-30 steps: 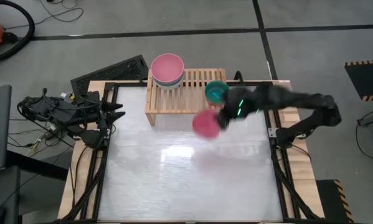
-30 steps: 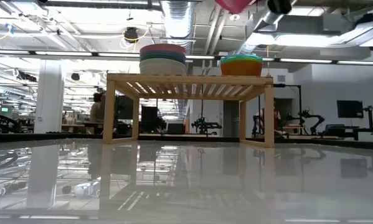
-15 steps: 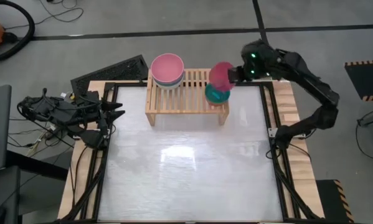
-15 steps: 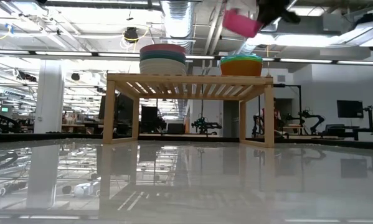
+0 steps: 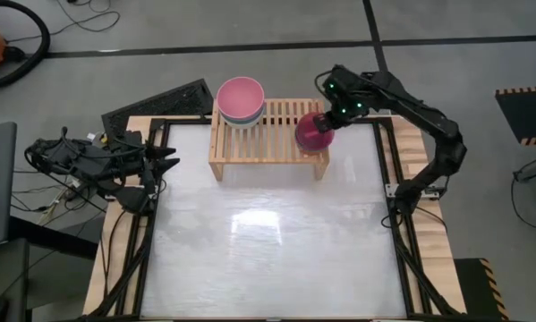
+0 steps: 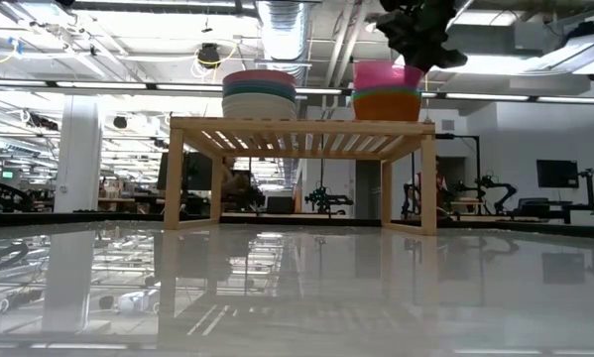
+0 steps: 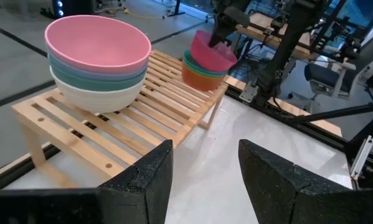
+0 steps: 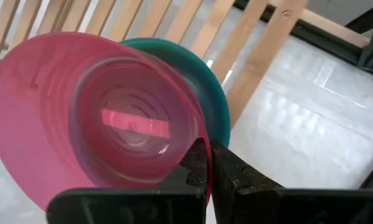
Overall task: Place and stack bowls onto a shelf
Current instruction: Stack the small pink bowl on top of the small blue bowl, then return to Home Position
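Note:
The light-wood shelf (image 5: pixel 268 141) stands at the table's far edge. A stack of larger bowls (image 5: pixel 241 98), pink on top, rests on its left part. On its right end a green bowl (image 7: pixel 195 64) is nested in an orange bowl (image 6: pixel 386 106). Over these my right gripper (image 8: pixel 210 163) is shut on a magenta bowl (image 5: pixel 310 132), which sits tilted with its base down inside the green bowl's rim (image 8: pixel 212 93). My left gripper (image 7: pixel 202 180) waits open, past the table's left edge, holding nothing. My right gripper pinches the magenta bowl's rim (image 8: pixel 205 149) on its right side, one finger (image 8: pixel 195 163) inside the bowl and one outside. The fingers come steeply from above. The bowl is tilted, mouth mostly up, its base in the green bowl; whether it rests there I cannot tell.
Bare slats (image 5: pixel 281 121) lie between the two stacks. The white tabletop (image 5: pixel 268 233) spreads in front of the shelf, inside a black frame (image 5: pixel 388 179). A black ribbed mat (image 5: pixel 160 103) lies beyond the far left corner.
My right gripper has carried the magenta bowl from over the table in front of the shelf toward the far edge, over the shelf's right end, then down onto the small stack. The bowl has turned from tipped on its side to nearly mouth up.

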